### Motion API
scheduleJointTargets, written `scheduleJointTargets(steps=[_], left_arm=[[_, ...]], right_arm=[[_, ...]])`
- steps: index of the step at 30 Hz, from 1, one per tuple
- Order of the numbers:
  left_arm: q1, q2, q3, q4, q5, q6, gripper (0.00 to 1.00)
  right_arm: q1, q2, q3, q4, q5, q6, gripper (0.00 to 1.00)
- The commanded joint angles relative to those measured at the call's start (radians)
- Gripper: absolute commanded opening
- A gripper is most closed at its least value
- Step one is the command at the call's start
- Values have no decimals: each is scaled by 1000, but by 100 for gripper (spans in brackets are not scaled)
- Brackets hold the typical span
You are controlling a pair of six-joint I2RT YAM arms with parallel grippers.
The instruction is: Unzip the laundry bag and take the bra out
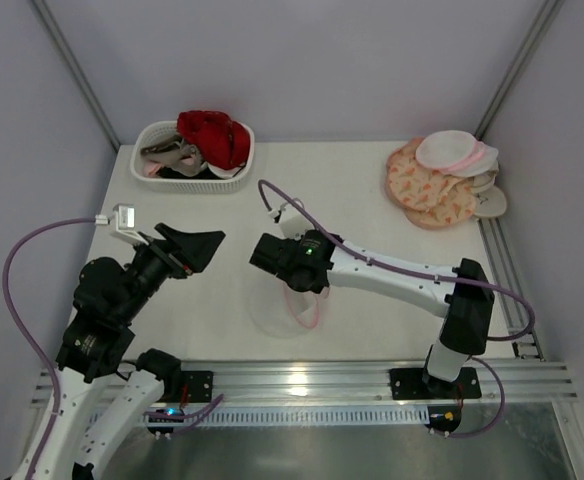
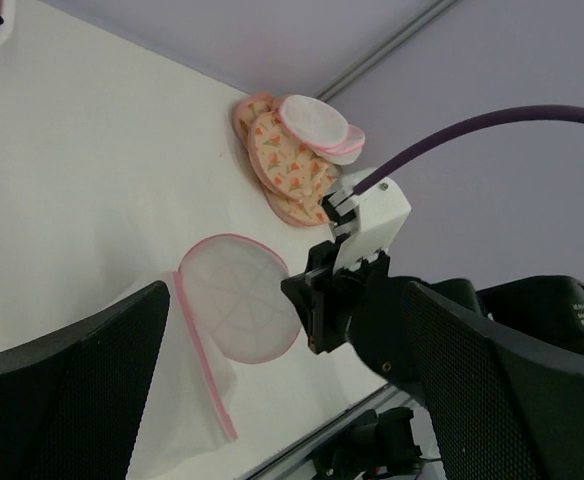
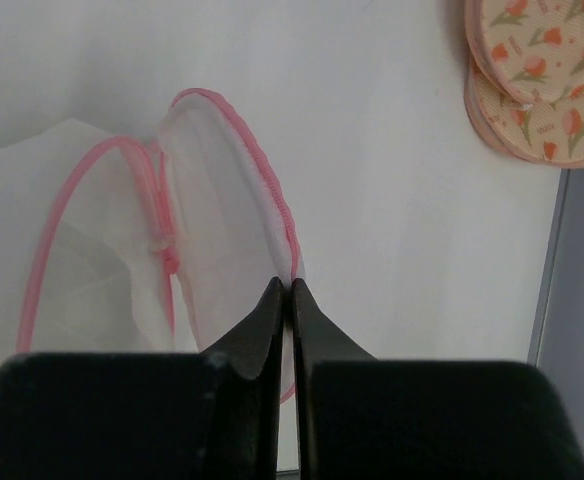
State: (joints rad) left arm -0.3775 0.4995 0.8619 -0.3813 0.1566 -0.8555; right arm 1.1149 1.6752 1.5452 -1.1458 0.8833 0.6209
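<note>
Top view: the laundry bag (image 1: 290,312) lies mid-worktop (image 1: 342,190) toward the near edge, with the right gripper (image 1: 292,284) holding its flap up. The left gripper (image 1: 194,248) is spread wide, holds nothing and sits just left of the bag. There's a white basket (image 1: 202,183) at the far left corner and patterned pouches (image 1: 430,186) at the far right. Left wrist view: the bag's round flap (image 2: 240,300) stands up, right gripper at its edge. Right wrist view: jaws pinched tight on the flap's pink rim (image 3: 272,190).
</note>
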Motion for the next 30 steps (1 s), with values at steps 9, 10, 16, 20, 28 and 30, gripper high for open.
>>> scheduleJointTargets(steps=[9, 10, 16, 20, 28, 30], left_arm=[[-1, -49, 46, -102, -101, 44, 99], [-1, -52, 48, -108, -104, 42, 99], [-1, -65, 57, -125, -120, 44, 99], [-1, -70, 68, -133, -124, 52, 100], [-1, -61, 84, -126, -132, 59, 100], [-1, -50, 88, -126, -129, 61, 99]], right_arm=[[180, 141, 73, 58, 20, -64, 4], [183, 143, 75, 43, 45, -58, 4], [157, 198, 139, -322, 268, 263, 4], [76, 170, 84, -396, 309, 316, 4], [-111, 54, -36, -396, 351, 284, 4], [-173, 38, -60, -397, 379, 278, 4]])
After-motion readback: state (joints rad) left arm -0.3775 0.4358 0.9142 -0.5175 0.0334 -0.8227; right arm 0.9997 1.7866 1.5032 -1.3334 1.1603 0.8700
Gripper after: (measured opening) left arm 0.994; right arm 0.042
